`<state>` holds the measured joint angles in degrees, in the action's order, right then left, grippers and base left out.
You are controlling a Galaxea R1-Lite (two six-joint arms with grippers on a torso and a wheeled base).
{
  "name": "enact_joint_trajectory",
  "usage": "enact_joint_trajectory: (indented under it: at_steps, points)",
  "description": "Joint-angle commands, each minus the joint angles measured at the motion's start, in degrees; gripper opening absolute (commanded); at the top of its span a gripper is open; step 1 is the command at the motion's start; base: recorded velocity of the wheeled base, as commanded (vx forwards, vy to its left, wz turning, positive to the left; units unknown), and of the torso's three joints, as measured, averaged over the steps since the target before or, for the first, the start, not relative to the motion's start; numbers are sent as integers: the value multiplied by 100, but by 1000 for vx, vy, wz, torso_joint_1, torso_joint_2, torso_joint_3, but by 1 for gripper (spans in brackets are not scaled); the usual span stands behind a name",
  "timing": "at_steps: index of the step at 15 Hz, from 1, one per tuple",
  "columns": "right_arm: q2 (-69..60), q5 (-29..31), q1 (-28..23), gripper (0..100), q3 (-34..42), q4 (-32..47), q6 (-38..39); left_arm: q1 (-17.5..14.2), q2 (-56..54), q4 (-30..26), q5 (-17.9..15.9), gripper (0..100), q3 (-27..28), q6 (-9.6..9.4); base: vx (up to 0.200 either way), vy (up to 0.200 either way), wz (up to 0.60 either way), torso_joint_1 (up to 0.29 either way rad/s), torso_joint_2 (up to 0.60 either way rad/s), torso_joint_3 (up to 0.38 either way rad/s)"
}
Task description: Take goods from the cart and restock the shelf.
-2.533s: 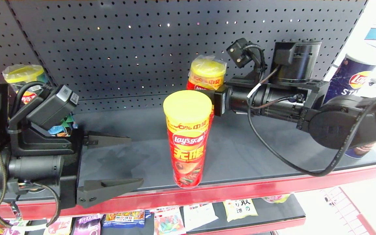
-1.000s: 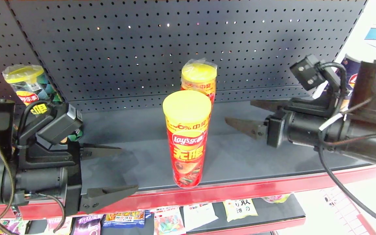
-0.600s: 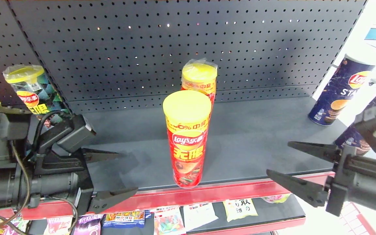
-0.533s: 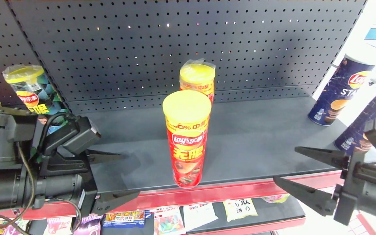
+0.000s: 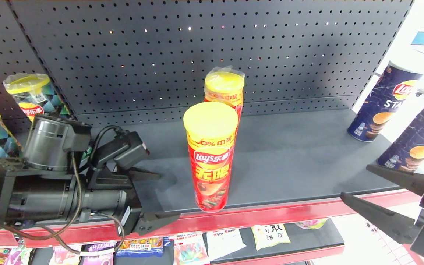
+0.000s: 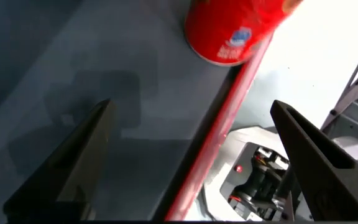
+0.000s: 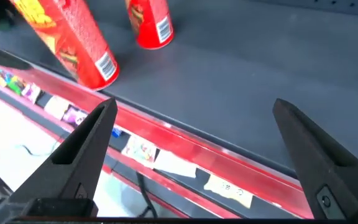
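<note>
**A:** Two red cans on the shelf (image 5: 289, 158): front can (image 5: 211, 158) at its lip, rear can (image 5: 224, 90) behind.
**B:** Left gripper (image 5: 168, 195) and right gripper (image 5: 355, 181) spread, empty. Probably light, slick tubes; squeeze mid-body.

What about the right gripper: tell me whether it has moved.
Yes. The right gripper withdrew from the rear can to the shelf's red front edge.

The chip can (image 5: 211, 165) is red (yellow lid); the shelf (image 5: 293, 154) dark grey, red-edged; side cans (image 5: 383, 105) navy.
</note>
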<state>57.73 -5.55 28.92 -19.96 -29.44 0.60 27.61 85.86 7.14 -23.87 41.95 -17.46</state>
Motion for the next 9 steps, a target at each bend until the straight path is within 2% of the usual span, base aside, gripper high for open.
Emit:
enact_joint_trajectory:
  at_steps: [1,5,9]
  points:
    - [-131,1,-79,100,0,0,28,166,388,-2,84,100,279,5,0,0,0,0,0,0]
    - [-157,1,-211,100,-26,0,37,297,651,6,216,100,507,-3,0,0,0,0,0,0]
    - [-166,1,-229,100,-43,0,37,157,599,33,234,100,437,-3,0,0,0,0,0,0]
